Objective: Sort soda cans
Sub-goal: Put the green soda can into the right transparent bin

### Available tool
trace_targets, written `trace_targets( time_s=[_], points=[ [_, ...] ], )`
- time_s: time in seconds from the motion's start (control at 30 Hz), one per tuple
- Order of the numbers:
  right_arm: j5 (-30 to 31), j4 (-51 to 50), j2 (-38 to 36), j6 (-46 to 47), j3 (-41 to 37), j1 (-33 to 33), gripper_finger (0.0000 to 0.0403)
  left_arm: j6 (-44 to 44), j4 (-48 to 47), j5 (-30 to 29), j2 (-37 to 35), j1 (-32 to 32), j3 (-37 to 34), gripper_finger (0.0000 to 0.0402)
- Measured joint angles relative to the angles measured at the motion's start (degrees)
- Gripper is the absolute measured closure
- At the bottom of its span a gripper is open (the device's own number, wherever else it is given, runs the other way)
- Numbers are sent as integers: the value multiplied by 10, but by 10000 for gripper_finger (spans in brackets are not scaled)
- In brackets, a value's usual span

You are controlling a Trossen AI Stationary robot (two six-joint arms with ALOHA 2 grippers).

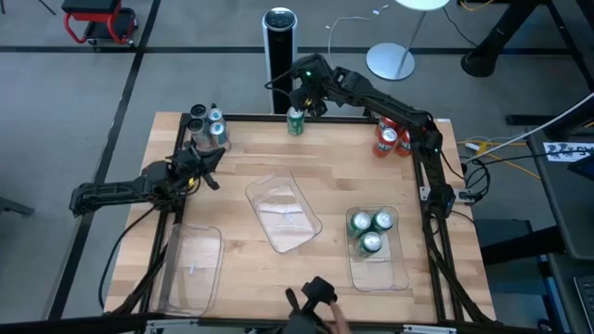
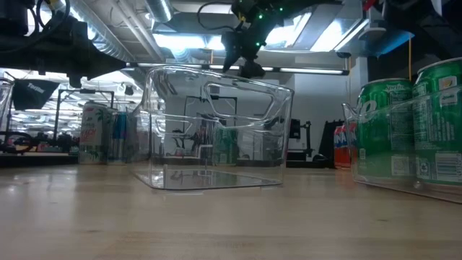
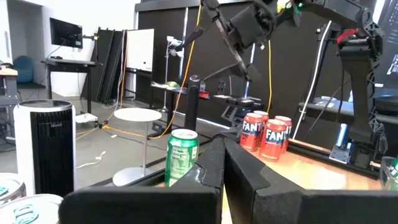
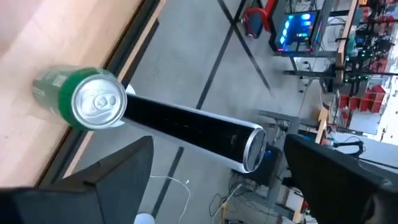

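Observation:
One green soda can (image 1: 295,121) stands upright at the table's far edge, also seen in the right wrist view (image 4: 81,96) and the left wrist view (image 3: 181,155). My right gripper (image 1: 303,93) hovers open above it, slightly beyond it, and touches nothing; its fingers (image 4: 118,177) stand wide apart. Three green cans (image 1: 371,232) stand in the clear tray (image 1: 401,269) at the right. Red-and-white cans (image 1: 391,140) stand at the far right, silver-and-black cans (image 1: 207,126) at the far left. My left gripper (image 1: 208,169) rests shut just on the near side of those.
An empty clear tray (image 1: 283,211) lies slantwise at the table's middle, and another (image 1: 193,267) at the near left. A tall black-and-silver cylinder (image 1: 278,35) stands on the floor beyond the far edge. A dark device (image 1: 311,299) sits at the near edge.

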Motion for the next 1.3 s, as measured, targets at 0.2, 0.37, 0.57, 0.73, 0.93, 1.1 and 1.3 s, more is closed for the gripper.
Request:
trace_targets(
  time_s=[0.2,0.37,0.57,0.73,0.93,1.1,1.3],
  points=[
    [-29,7,7,10,1,-1,43,4,0,0,0,0,0,402],
    [-38,-14,25,17,0,-20,43,5,0,0,0,0,0,402],
    [-107,-41,58,50,0,-43,43,5,-6,0,0,0,0,402],
    [-135,-42,74,70,0,-54,43,3,-11,0,0,0,0,402],
    [-179,-82,88,81,0,-72,43,-2,-20,0,0,0,0,402],
    [-194,-73,109,85,0,-77,43,-7,-21,0,0,0,0,402],
    [-202,-46,129,85,0,-75,43,-7,-24,0,0,0,0,402]
  ],
)
